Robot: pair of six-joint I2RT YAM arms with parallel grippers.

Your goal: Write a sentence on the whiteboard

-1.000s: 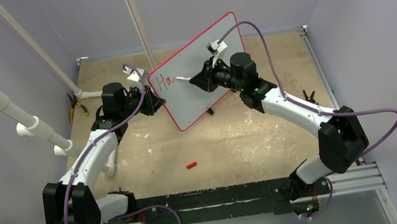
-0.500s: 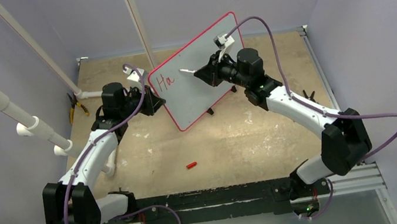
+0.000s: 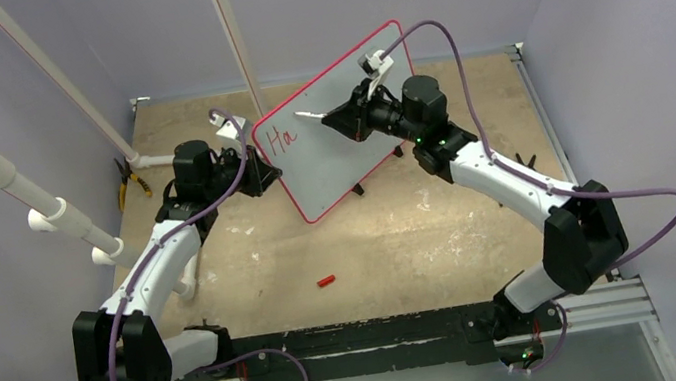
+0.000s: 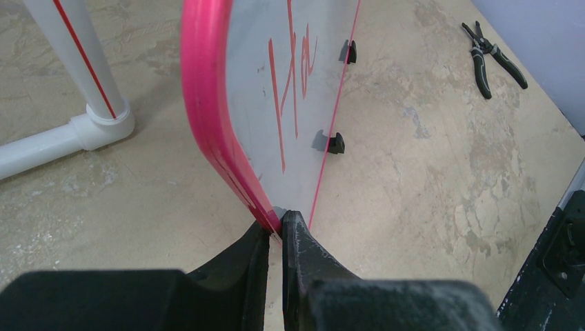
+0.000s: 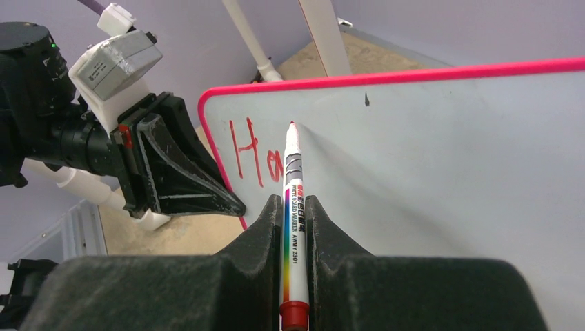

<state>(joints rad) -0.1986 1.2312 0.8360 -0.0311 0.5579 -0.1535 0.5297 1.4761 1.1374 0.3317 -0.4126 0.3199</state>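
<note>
1. Over to the whiteboard (image 3: 354,158): up on its long edge in the middle of the table (image 3: 401,232), tilted, writing face toward the right arm.
2. Pinched at the red rim of its short left side by the left gripper (image 4: 276,224), with both fingers pressed tight on the rim, one on the face, one behind.
3. Just above that hold, near the top left corner of the face: lettering (image 3: 281,138) in red, reading "Ha" and slanting with the board.
4. Across on the right, a marker (image 5: 293,172) clamped in the right gripper (image 5: 295,203), with the jaws closed snug on the rainbow-striped barrel, red butt end at the back, white nose and red tip out front.
5. Tip right up at the face, just right of the "a" and a touch higher; touching or just clear, cannot tell from these angles.
6. Down at the board's foot: two small black feet (image 4: 335,142), showing past the far rim in the left wrist view, down on the table.
7. Lying loose on the table nearer the arm bases, well apart from the board: a small red cap (image 3: 327,280).
8. Out at the table's left edge: pliers (image 3: 132,184), near the foot of a white pipe (image 3: 153,161).
</note>
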